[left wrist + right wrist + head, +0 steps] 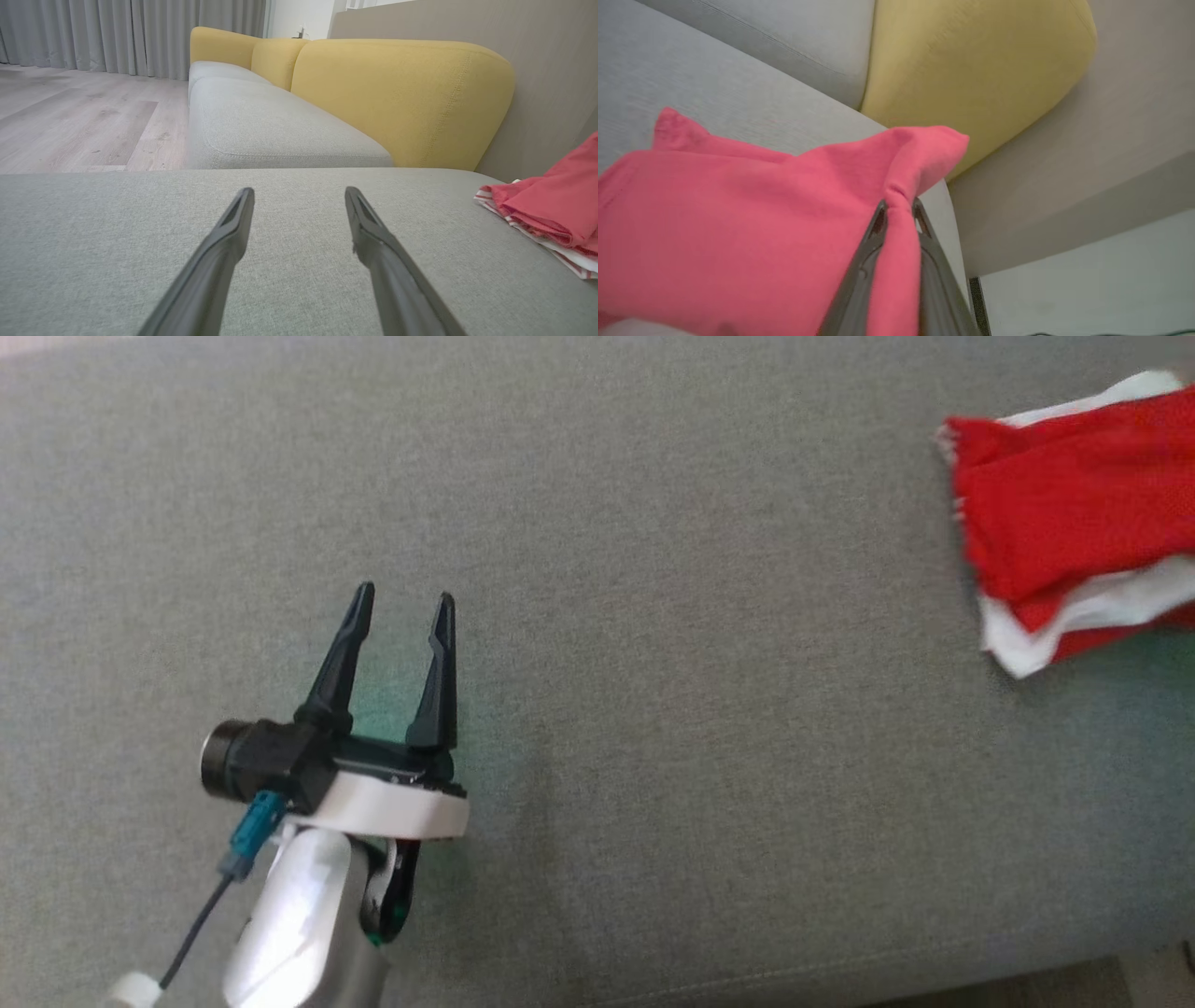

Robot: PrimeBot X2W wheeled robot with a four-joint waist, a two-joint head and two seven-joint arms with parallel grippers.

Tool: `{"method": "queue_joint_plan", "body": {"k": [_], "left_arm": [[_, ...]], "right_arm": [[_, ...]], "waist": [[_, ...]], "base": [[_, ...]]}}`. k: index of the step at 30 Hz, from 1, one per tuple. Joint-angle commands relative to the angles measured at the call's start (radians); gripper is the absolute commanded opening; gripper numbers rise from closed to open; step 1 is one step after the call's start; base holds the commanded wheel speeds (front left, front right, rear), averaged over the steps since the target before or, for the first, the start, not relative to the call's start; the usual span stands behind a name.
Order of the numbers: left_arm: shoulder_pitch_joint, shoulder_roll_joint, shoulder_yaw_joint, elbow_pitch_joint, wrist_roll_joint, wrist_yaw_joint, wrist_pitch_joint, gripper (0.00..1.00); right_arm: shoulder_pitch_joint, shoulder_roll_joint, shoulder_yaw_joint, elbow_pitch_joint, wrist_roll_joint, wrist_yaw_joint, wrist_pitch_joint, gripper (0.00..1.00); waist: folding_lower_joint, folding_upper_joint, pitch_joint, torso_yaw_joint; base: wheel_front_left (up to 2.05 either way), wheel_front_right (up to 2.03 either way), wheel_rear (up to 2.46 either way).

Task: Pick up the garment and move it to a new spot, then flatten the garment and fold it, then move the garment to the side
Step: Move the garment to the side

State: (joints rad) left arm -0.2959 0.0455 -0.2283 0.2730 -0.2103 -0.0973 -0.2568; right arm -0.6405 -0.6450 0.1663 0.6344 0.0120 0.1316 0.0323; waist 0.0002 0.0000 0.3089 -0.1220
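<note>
- Dark, long fingers of the left gripper stand spread wide with nothing between them, pointing across the bare middle of a grey woven seat cushion.
- From the left wrist view, the same left gripper sits low over the seat cushion; whether it touches the fabric cannot be told.
- Well apart from it, at the right edge of the head view, lies the folded red-and-white fabric garment, with white layers showing at its lower and upper edges.
- In the left wrist view the garment rests on the cushion's far right, its red cloth rising toward the picture's edge and thin red-and-white stripes showing underneath.
- Seen from the right wrist, the right gripper is clamped on a bunched fold of the garment, the cloth pinched between the two fingers.
- Behind stands a rounded mustard-yellow upholstered backrest, seen also from the right wrist.
- Further off are a pale wood-plank floor, grey pleated curtains and a beige wall panel.
</note>
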Motion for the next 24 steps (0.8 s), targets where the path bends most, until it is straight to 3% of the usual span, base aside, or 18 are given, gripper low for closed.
{"method": "queue_joint_plan", "body": {"k": [1,6,13,14,15,16,17,24], "left_arm": [[-0.033,0.005,0.031,-0.036,0.004,-0.004,-0.005,1.0],[-0.044,0.005,0.043,-0.034,0.012,-0.007,-0.005,1.0],[-0.039,0.005,0.062,-0.03,0.022,-0.013,-0.005,1.0],[-0.039,0.005,0.063,-0.029,0.022,-0.013,-0.005,1.0],[-0.039,0.005,0.063,-0.028,0.022,-0.014,-0.005,1.0],[-0.039,0.005,0.063,-0.026,0.022,-0.014,-0.005,1.0],[-0.039,0.005,0.063,-0.025,0.021,-0.015,-0.005,1.0],[-0.028,0.005,0.057,-0.022,0.007,-0.01,-0.005,1.0]], "right_arm": [[-0.018,-0.044,-0.015,-0.008,0.006,-0.001,-0.01,0.0],[-0.041,-0.067,-0.062,0.045,-0.004,-0.001,-0.036,0.0],[-0.059,-0.045,-0.07,0.066,-0.016,-0.001,-0.053,0.0],[-0.061,-0.04,-0.082,0.069,-0.02,-0.001,-0.055,0.45],[-0.062,-0.03,-0.095,0.072,-0.017,-0.001,-0.054,0.52],[-0.061,-0.022,-0.099,0.073,-0.017,-0.001,-0.053,0.82],[-0.061,-0.018,-0.104,0.069,-0.022,-0.001,-0.054,1.0],[-0.063,0.033,-0.126,0.008,-0.032,-0.001,-0.055,1.0]], "waist": [[-0.0002,0.0,0.022,0.009],[-0.0002,0.0,0.041,0.016],[-0.0002,0.0,0.042,0.014],[-0.0002,0.0,0.04,0.014],[-0.0002,0.0,0.038,0.015],[-0.0002,0.0,0.035,0.015],[-0.0002,0.0,0.032,0.015],[-0.0002,0.0,-0.013,0.019]], "base": [[0.0,0.0,0.0],[0.0,0.0,0.0],[0.0,0.0,0.0],[0.0,0.0,0.0],[0.0,0.0,0.0],[0.0,0.0,0.0],[0.0,0.0,0.0],[0.0,0.0,0.0]]}}
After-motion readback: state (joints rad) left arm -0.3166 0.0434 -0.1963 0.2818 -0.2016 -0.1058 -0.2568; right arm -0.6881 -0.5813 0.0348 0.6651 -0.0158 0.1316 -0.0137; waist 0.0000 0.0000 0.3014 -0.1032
